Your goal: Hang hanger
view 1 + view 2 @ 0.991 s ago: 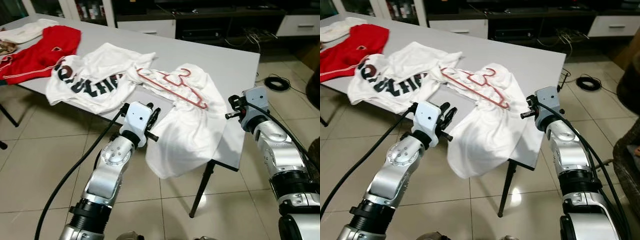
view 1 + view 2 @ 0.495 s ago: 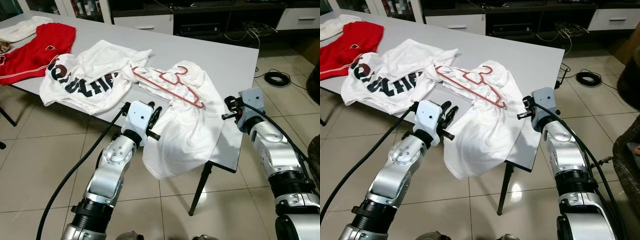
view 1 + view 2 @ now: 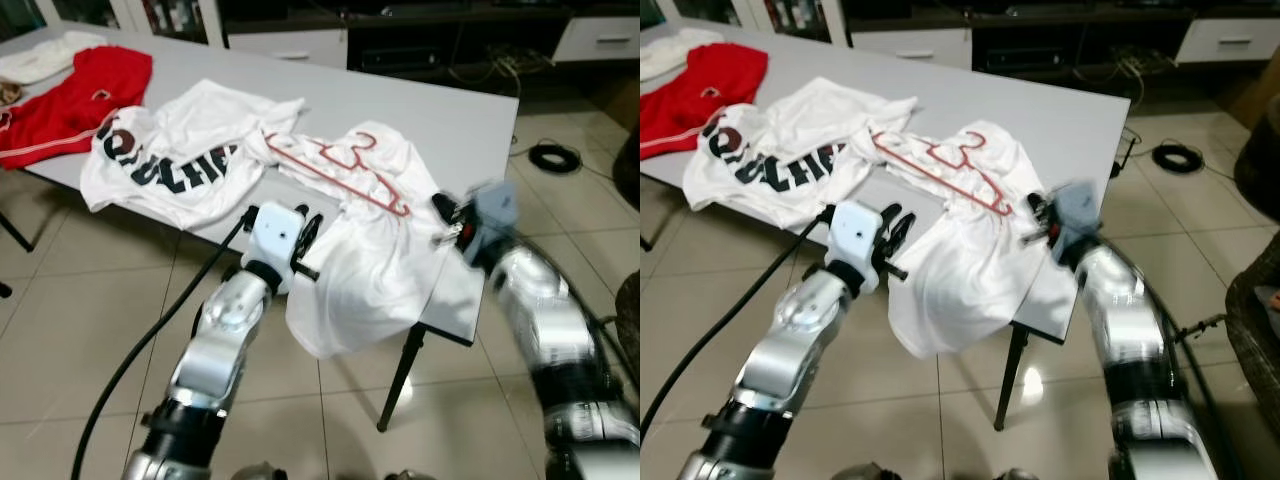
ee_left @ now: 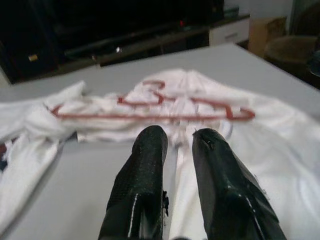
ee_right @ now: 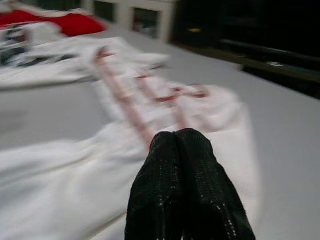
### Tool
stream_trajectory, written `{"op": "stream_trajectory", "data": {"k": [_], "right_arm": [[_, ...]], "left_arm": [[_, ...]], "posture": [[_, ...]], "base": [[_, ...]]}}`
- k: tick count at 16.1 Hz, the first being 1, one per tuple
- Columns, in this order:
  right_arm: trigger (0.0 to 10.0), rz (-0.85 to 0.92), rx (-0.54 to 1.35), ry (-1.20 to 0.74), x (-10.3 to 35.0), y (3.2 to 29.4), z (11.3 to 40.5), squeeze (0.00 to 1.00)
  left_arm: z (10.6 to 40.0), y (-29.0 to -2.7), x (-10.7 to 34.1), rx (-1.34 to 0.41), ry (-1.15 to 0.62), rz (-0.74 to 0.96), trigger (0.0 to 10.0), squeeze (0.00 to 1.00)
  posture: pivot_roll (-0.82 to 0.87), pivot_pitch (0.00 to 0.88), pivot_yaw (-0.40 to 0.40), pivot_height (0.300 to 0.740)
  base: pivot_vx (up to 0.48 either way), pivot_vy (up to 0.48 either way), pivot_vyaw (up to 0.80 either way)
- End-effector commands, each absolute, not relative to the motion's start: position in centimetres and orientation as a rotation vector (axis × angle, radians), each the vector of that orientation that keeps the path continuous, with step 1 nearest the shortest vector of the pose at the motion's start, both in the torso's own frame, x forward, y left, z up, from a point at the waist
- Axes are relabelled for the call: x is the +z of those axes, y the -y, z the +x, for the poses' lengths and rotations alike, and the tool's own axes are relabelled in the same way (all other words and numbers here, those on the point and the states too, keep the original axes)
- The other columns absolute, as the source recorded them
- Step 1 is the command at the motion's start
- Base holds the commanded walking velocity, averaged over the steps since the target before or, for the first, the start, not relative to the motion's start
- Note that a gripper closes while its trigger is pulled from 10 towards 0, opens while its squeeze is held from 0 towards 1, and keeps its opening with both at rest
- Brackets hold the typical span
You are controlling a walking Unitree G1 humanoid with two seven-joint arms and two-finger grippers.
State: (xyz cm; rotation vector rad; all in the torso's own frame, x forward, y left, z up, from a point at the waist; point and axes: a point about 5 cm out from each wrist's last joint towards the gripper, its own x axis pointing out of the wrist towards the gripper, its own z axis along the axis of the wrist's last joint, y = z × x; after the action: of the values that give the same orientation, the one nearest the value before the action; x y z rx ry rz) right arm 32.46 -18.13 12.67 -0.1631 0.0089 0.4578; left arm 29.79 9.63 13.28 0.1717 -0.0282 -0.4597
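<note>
A red hanger (image 3: pixel 345 172) lies on a white shirt (image 3: pixel 375 250) draped over the grey worktop (image 3: pixel 440 120) edge. The right hand (image 5: pixel 184 145), fingers pressed together and empty, points toward it; the left hand (image 4: pixel 179 145), narrowly parted, waits nearby.

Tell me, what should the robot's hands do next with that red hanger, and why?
Probably open the right hand and ease it forward to the red hanger. Its fingers are shut and just short of the hanger, which lies free on the white shirt. The left hand waits slightly open nearby.
</note>
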Motion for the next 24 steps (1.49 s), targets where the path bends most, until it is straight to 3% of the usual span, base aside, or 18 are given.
{"op": "stream_trajectory", "data": {"k": [1, 6, 13, 20, 24], "right_arm": [[10.0, -0.163, 0.512, 0.013, 12.8, 17.7, 31.8, 0.00], [10.0, -0.183, 0.594, 0.030, 11.2, 17.2, 28.9, 0.00], [10.0, -0.139, 0.432, 0.094, 9.8, 17.8, 24.9, 0.00], [10.0, -0.131, 0.305, 0.078, 8.3, 19.1, 23.4, 0.00], [10.0, -0.066, 0.178, 0.130, 9.8, 19.2, 25.0, 0.00]], "left_arm": [[29.3, -10.2, 12.6, -0.490, -0.007, 0.173, 10.0, 0.00], [27.7, -11.6, 10.9, -0.635, -0.069, 0.274, 10.0, 0.00], [24.1, -11.5, 9.8, -0.783, -0.023, 0.286, 10.0, 0.00], [22.9, -11.0, 10.1, -0.697, 0.108, 0.220, 10.0, 0.00], [23.2, -9.8, 9.8, -0.637, 0.116, 0.110, 10.0, 0.00]], "posture": [[-0.03, 0.000, 0.047, 0.736], [-0.05, 0.000, 0.061, 0.736], [-0.05, 0.000, 0.056, 0.736], [-0.07, 0.000, 0.087, 0.736], [-0.13, 0.007, 0.077, 0.736]], "base": [[0.000, 0.000, 0.00], [0.000, 0.000, 0.00], [0.000, 0.000, 0.00], [0.000, 0.000, 0.00], [0.000, 0.000, 0.00]]}}
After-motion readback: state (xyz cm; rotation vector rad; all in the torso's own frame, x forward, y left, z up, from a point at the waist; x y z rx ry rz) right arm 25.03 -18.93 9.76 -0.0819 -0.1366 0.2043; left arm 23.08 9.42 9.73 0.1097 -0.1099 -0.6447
